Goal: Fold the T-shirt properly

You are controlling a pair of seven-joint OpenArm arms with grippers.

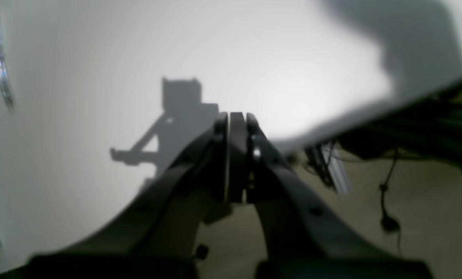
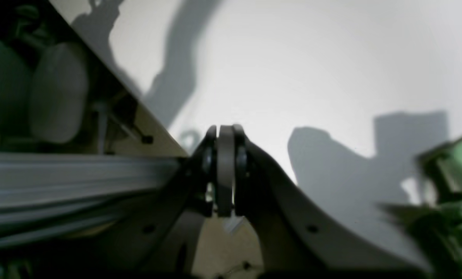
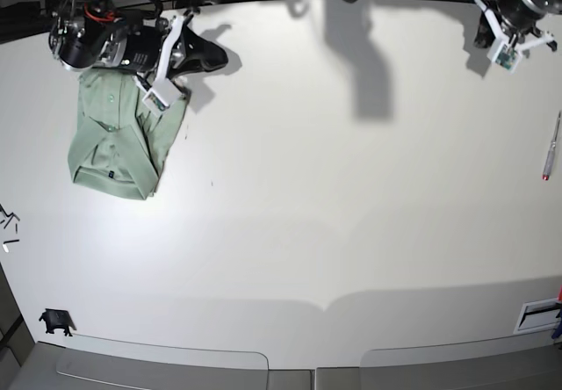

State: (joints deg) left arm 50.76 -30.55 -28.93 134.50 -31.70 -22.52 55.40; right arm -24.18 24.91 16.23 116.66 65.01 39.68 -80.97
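No brand name or readable lettering shows in any of the three views. The T-shirt (image 3: 111,133), a pale sage green, lies on the white table (image 3: 307,223), at the base view's upper left. It is bunched or partly folded, with its lower part gathered into angled flaps; whether the fold is neat cannot be told. A tiny dark tag (image 3: 111,175) sits near its lower edge in that view, too small for any print on it to be read. The right gripper (image 3: 162,93) is above the shirt's upper edge in the base view, its fingertips together with nothing seen between them; the right wrist view has a green edge of the shirt at its right side, apart from the fingertips. The left gripper (image 3: 503,54) is over the table near the base view's upper right corner, well apart from the shirt, and its fingertips are together too. Near the base view's right edge lies a slim clear tool (image 3: 551,146) with a red end, and no writing can be made out on its shaft. Farther down that side, at the table's edge, is a whitish rectangular item (image 3: 537,316) with a dark outline; any marking on it is too small to read.
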